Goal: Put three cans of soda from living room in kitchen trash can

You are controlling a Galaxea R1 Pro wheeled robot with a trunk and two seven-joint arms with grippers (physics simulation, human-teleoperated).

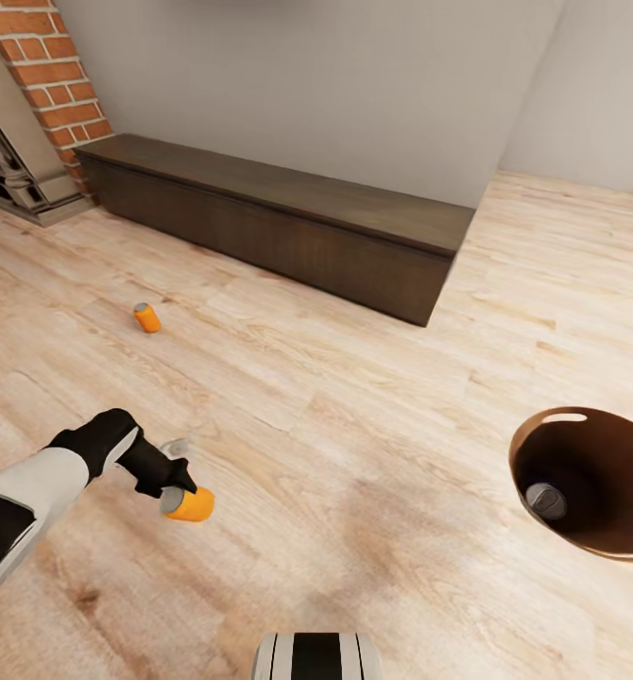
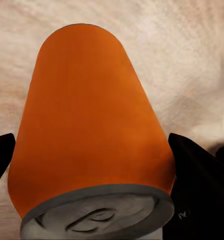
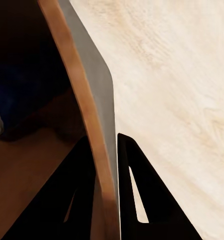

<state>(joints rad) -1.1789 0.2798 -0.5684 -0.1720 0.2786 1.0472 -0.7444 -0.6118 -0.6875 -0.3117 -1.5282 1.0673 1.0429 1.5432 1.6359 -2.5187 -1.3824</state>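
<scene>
Our left gripper [image 2: 91,165] has its jaws closed on an orange soda can [image 1: 190,503], carried clear of the floor [image 1: 354,453] for transfer. Our right gripper [image 3: 107,150] clamps the trash can [image 1: 524,472] by its wall, keeping it portable; the blue can [image 1: 546,501] lies inside. A second orange can [image 1: 147,317] lies on the floor near the low cabinet [image 1: 288,217].

- head view: high, looking forward and down over floor [image 1: 354,453].
- left wrist view: very close on orange can [image 2: 91,125], also in head view [image 1: 190,503].
- right wrist view: very close on bin rim [image 3: 91,115], shared with head view [image 1: 517,477].
</scene>
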